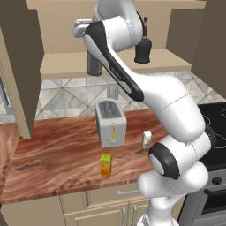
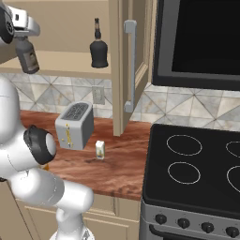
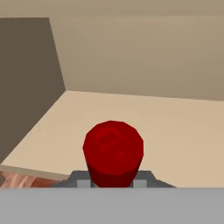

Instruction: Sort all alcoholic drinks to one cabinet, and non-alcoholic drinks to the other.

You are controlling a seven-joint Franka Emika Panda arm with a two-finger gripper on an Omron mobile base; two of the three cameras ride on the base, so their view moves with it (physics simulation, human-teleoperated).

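My gripper (image 1: 82, 29) (image 2: 22, 24) is shut on the red cap (image 3: 113, 148) of the slim grey bottle (image 1: 94, 64) (image 2: 28, 56). The bottle hangs upright at the front left of the pale shelf (image 1: 62, 62) (image 3: 175, 131) in the open wide cabinet. Further right on that shelf stands the squat black bottle (image 1: 142, 50) (image 2: 98, 49). Down on the wooden counter (image 1: 57, 150), the orange-yellow carton (image 1: 105, 165) stands near the front edge. The small white carton (image 1: 146, 138) (image 2: 100, 150) stands to the right of the toaster.
A grey toaster (image 1: 110, 122) (image 2: 74, 125) sits mid-counter below the shelf. The cabinet's doors stand open: one at the left (image 1: 17, 66), one with a grey bar handle (image 2: 130, 65) at the right. A black stove (image 2: 197, 173) adjoins the counter.
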